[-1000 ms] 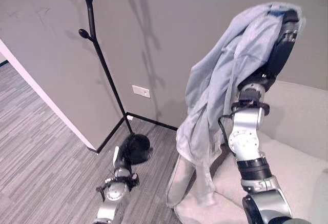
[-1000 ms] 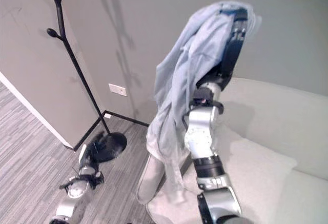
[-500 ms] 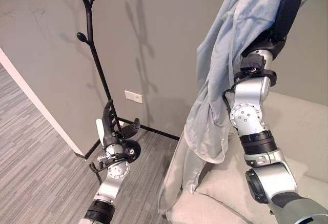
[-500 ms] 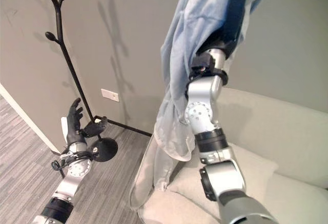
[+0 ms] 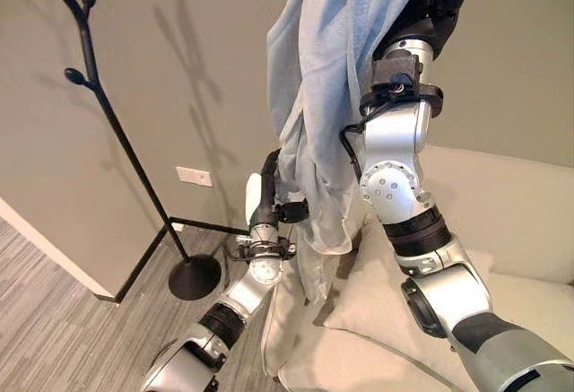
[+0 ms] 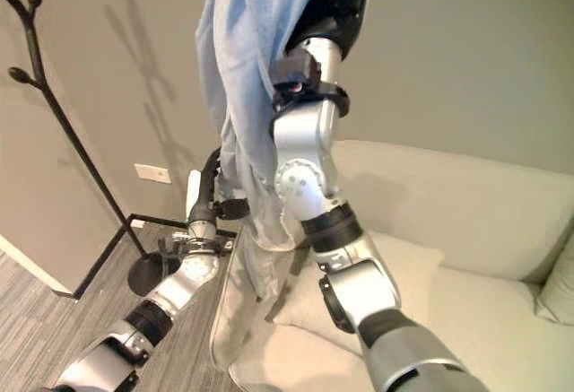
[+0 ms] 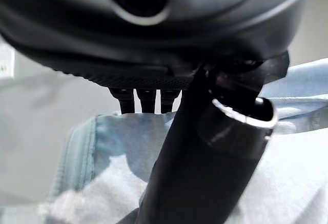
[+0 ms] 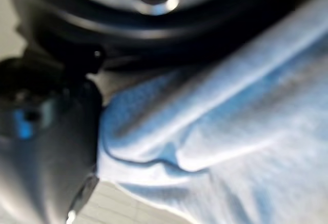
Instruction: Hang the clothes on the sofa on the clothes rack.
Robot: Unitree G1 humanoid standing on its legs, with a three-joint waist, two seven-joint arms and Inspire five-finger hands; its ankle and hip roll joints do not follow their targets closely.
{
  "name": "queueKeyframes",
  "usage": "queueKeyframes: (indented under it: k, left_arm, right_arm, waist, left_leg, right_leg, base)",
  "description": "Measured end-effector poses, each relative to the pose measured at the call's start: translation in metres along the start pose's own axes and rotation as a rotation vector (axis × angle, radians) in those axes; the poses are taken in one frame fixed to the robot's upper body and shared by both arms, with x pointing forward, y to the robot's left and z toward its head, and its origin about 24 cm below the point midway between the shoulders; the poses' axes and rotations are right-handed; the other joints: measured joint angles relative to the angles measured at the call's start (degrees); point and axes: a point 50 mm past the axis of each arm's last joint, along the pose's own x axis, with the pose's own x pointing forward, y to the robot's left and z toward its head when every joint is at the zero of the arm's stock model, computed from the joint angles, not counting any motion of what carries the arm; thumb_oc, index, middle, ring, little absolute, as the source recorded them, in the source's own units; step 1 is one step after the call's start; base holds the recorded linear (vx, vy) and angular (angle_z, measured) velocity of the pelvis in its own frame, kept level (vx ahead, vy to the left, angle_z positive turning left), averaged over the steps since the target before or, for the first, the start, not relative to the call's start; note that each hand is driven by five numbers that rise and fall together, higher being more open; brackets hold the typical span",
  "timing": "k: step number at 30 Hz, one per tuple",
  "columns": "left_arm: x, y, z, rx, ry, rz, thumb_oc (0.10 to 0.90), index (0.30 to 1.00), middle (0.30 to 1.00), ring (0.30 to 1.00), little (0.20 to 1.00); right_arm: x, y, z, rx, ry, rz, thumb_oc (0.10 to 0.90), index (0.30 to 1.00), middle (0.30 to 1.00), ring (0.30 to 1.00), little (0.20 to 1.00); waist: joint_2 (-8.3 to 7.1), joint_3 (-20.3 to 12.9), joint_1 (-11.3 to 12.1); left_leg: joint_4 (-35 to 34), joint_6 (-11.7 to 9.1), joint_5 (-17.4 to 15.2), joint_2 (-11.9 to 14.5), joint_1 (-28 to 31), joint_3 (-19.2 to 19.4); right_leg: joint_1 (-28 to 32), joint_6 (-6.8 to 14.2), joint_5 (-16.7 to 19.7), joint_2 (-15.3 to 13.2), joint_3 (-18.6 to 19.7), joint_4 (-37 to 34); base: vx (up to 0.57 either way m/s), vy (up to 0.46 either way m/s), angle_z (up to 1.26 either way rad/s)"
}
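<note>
so the big change: the left hand (image 5: 269, 196) has come up off the floor area and is now right at the hanging edge of the garment (image 5: 327, 96). half a second back it was out by the foot of the rack (image 5: 108, 123) with fingers spread and nothing in them; a full second back it hung low over the carpet. now its thumb and fingers are open at the edge of the light blue cloth, and the left wrist view shows fabric right past the fingers (image 7: 141, 100), but i wouldn't call that a pinch on the garment yet.

the right hand (image 8: 46, 131) sits up top with the garment draped over it. its wrist view shows blue cloth bunched against it, but i cannot tell how its fingers stand under all that.

the garment itself has gone from slumped half on the sofa (image 5: 502, 222) to lifted nearly clear, only its lower end down by the cushion. the whole view has also swung, so the rack sliding left is the camera, not the rack.

my read: lifting is done, only the right hand holding the cloth, and it's not yet on the rack, which stands well apart to the left. carrying it over and catching a peg is what's left.
</note>
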Motion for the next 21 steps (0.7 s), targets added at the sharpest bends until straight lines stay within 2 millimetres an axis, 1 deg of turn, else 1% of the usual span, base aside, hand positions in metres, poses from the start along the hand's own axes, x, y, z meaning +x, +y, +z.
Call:
queueKeyframes:
  k: [1,2,4,5,7,9,10,11,13,16,18,21]
  left_arm:
    - [0.003,-0.002,-0.003,0.026,0.025,-0.001,0.8,0.9,0.9,0.9,0.9]
    - [0.003,-0.005,-0.005,0.029,0.038,-0.004,0.8,0.9,0.9,0.9,0.9]
    - [0.005,-0.01,-0.009,0.034,0.079,0.003,0.8,0.9,0.9,0.9,0.9]
    - [0.004,-0.011,-0.012,0.038,0.103,0.015,0.8,0.9,0.9,0.9,0.9]
    - [0.008,-0.011,-0.019,0.044,0.173,0.039,0.8,0.9,0.9,0.9,0.9]
    - [0.013,-0.01,-0.021,0.013,0.243,0.081,0.8,0.9,0.9,0.9,0.9]
    - [0.014,-0.008,-0.022,-0.012,0.266,0.096,0.679,0.719,0.719,0.719,0.719]
    - [0.014,-0.008,-0.022,-0.031,0.279,0.106,0.4,0.3,0.3,0.3,0.3]
    - [0.014,-0.009,-0.022,-0.056,0.296,0.109,0.4,0.3,0.3,0.3,0.3]
    - [0.014,-0.012,-0.019,-0.092,0.301,0.101,0.4,0.3,0.3,0.3,0.3]
    - [0.015,-0.014,-0.014,-0.125,0.295,0.098,0.4,0.3,0.3,0.3,0.3]
    - [0.019,-0.013,0.001,-0.187,0.239,0.084,0.4,0.3,0.3,0.3,0.3]
  right_arm:
    - [-0.01,0.009,-0.003,0.03,0.015,0.037,0.4,0.3,0.3,0.3,0.3]
    - [-0.015,0.011,-0.004,0.037,0.02,0.05,0.4,0.3,0.3,0.3,0.3]
    - [-0.024,0.015,-0.006,0.037,0.03,0.077,0.4,0.3,0.3,0.3,0.3]
    - [-0.026,0.016,-0.009,0.03,0.042,0.085,0.4,0.3,0.3,0.3,0.3]
    - [-0.03,0.017,-0.014,0.022,0.07,0.093,0.4,0.3,0.3,0.3,0.3]
    - [-0.035,0.018,-0.019,0.013,0.1,0.11,0.4,0.3,0.3,0.3,0.3]
    - [-0.037,0.017,-0.02,0.006,0.11,0.111,0.4,0.3,0.3,0.3,0.3]
    - [-0.038,0.015,-0.019,-0.004,0.115,0.112,0.4,0.3,0.3,0.3,0.3]
    - [-0.039,0.013,-0.017,-0.019,0.114,0.113,0.4,0.3,0.3,0.3,0.3]
    - [-0.036,0.01,-0.013,-0.031,0.1,0.106,0.4,0.3,0.3,0.3,0.3]
    - [-0.035,0.009,-0.011,-0.034,0.093,0.101,0.4,0.3,0.3,0.3,0.3]
    - [-0.033,0.007,-0.008,-0.052,0.091,0.097,0.4,0.3,0.3,0.3,0.3]
  waist:
    - [0.59,-0.21,-0.53]
    - [0.87,-0.45,-1.43]
    - [1.38,-0.73,-1.92]
    - [1.63,-0.88,-2.79]
    - [2.18,-1.26,-3.64]
    - [2.75,-1.5,-4.08]
    - [2.78,-1.51,-4.79]
    - [2.78,-1.51,-5.06]
    - [2.93,-1.61,-4.94]
    - [2.97,-1.61,-4.97]
    - [2.97,-1.61,-4.82]
    - [2.96,-1.6,-4.44]
  left_leg:
    - [-0.01,0.01,0.0,-0.03,0.02,0.75]
    - [-0.01,-0.02,-0.08,0.01,-0.2,0.91]
    - [-0.03,0.01,-0.13,0.04,-0.37,0.98]
    - [-0.04,0.01,-0.17,0.06,-0.2,1.15]
    - [-0.04,0.03,-0.18,0.04,-0.16,1.72]
    - [-0.05,0.06,-0.19,-0.05,-0.4,2.55]
    - [-0.06,0.05,-0.18,-0.04,-0.43,2.63]
    - [-0.07,0.06,-0.18,-0.01,-0.39,2.76]
    - [-0.07,0.09,-0.21,0.05,-0.44,3.5]
    - [-0.08,0.08,-0.21,0.24,-0.61,3.99]
    - [-0.15,0.06,-0.23,0.33,-0.62,3.98]
    - [-0.29,0.35,-0.58,0.62,-1.09,3.92]
  right_leg:
    - [-0.26,-0.35,0.3,0.06,0.7,0.0]
    - [-0.41,-0.52,0.42,0.16,0.82,0.0]
    - [-0.42,-0.28,0.24,0.2,0.91,0.0]
    - [-0.42,-0.29,0.24,0.23,1.04,0.0]
    - [-0.69,-0.24,0.33,0.28,1.48,-0.01]
    - [-1.45,-0.32,0.75,0.31,2.43,-0.01]
    - [-1.54,-0.37,0.8,0.34,2.5,-0.01]
    - [-1.56,-0.39,0.81,0.42,2.66,-0.01]
    - [-1.94,-0.46,0.96,0.67,3.5,-0.01]
    - [-2.24,-0.65,1.15,0.95,3.79,-0.01]
    - [-2.24,-0.66,1.14,1.04,3.78,-0.01]
    - [-2.22,-0.74,1.1,1.31,3.75,-0.01]
  base:
    - [0.01,-0.029,-0.25]
    - [0.0,-0.034,-0.14]
    - [0.0,-0.008,-0.02]
    - [-0.01,-0.013,-0.07]
    - [-0.01,-0.012,-0.14]
    - [-0.01,-0.012,-0.24]
    - [-0.01,-0.017,-0.11]
    - [-0.01,-0.018,-0.09]
    - [0.0,-0.029,-0.17]
    - [0.0,-0.052,-0.1]
    - [0.0,-0.039,0.0]
    - [0.0,-0.057,0.01]
